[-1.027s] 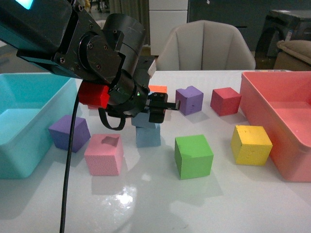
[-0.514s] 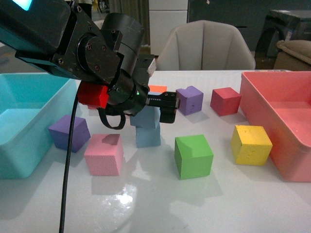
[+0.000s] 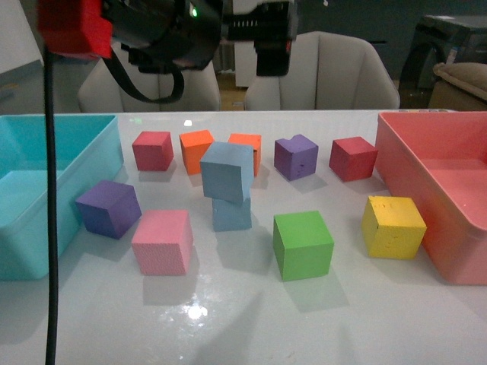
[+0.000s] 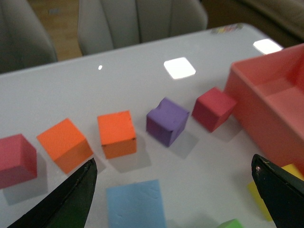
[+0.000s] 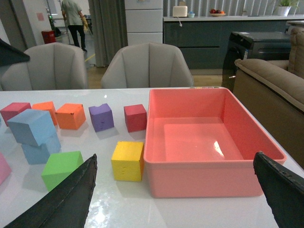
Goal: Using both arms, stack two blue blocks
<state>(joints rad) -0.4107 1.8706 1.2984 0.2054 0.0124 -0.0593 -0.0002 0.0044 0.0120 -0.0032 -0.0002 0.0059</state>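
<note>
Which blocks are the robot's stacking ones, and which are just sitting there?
For the job:
upper blue block, resting tilted on the lower blue block
left pincer, open, above the table

Just lying about:
pink block
green block
yellow block
purple blocks
turquoise bin

Front and wrist views, shared table (image 3: 228, 319)

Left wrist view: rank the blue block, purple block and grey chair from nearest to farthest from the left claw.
1. Blue block, right by the left claw.
2. Purple block, in the back row.
3. Grey chair, beyond the table.
</note>
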